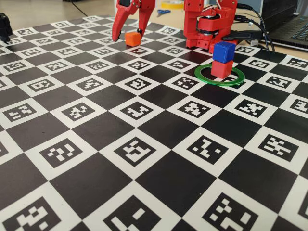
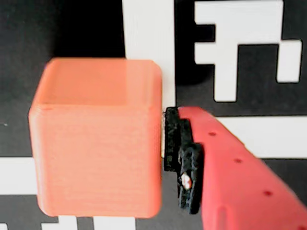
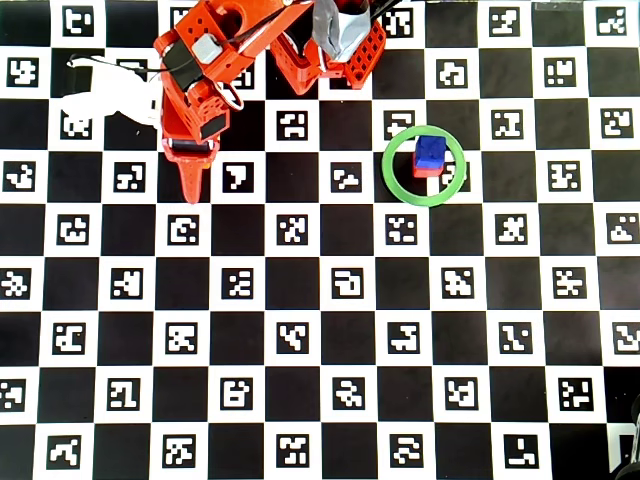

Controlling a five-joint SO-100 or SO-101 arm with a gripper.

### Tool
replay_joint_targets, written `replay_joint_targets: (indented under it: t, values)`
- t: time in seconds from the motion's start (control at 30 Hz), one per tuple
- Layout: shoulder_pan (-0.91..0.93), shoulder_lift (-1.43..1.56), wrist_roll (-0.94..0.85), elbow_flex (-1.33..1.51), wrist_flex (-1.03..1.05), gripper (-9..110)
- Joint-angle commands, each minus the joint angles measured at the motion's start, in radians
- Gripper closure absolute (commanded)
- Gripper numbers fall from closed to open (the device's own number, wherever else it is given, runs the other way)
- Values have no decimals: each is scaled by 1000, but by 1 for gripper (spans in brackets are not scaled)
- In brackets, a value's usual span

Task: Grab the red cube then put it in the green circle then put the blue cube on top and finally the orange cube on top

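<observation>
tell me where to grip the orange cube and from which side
Grip the orange cube across two opposite flat side faces, coming down from above. It sits flat on the board with clear space around it, and the open gripper already straddles it, one finger beside a face.

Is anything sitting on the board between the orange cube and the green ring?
No. In the fixed view, only bare checkered board separates the small orange plastic cube from the thin green ring.

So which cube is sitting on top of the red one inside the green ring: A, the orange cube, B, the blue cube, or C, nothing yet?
B: in the fixed view the blue cube rests on the red cube inside the green circle, while the orange cube sits on the board between the fingers of the pincer.
</observation>
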Motion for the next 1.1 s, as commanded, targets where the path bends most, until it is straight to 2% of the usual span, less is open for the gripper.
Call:
replay_joint_targets:
  t: [0.0, 0.17, 0.43, 0.87, 1.07]
  values:
    - [9, 15, -9, -3, -15, 59]
    - [9, 9, -17, 0, -18, 67]
    - [9, 9, -46, 12, -21, 90]
    - [-32, 20, 6, 0, 11, 95]
    - [-109, 18, 222, -127, 106, 95]
